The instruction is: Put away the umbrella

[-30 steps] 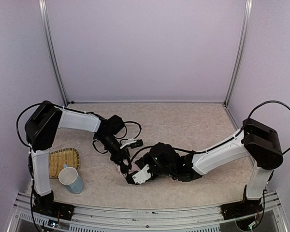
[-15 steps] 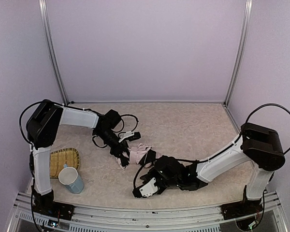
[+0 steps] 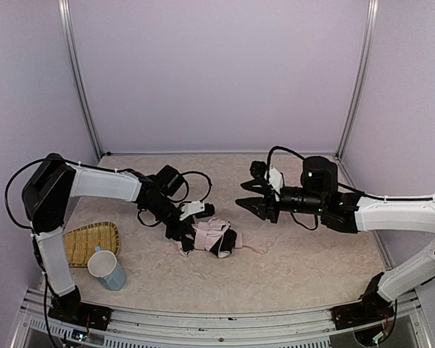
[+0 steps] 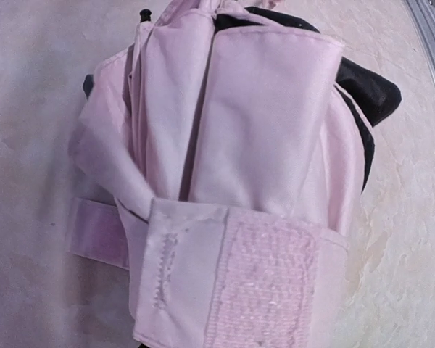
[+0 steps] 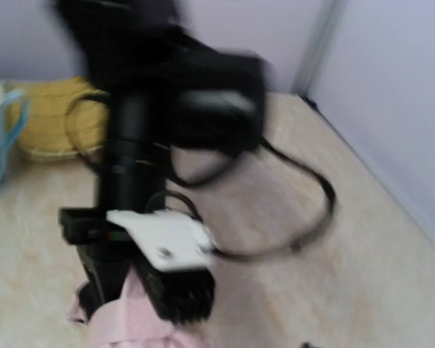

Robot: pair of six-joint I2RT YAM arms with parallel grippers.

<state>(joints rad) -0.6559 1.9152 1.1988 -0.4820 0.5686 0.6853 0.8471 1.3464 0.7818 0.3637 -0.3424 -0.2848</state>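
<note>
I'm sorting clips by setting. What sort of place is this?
Likely a robot test cell in a lab: plain lilac wall panels on metal posts box in a beige tabletop, with a few props on it: umbrella, blue mug, wicker tray.

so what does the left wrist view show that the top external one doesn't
Only left wrist: the velcro strap and its stitching on the umbrella, close up. Only top external: the right hand, open and apart from the umbrella, the left hand at its end, the basket and the mug. Both: the folded pink umbrella with black lining showing, lying on the table.
</note>
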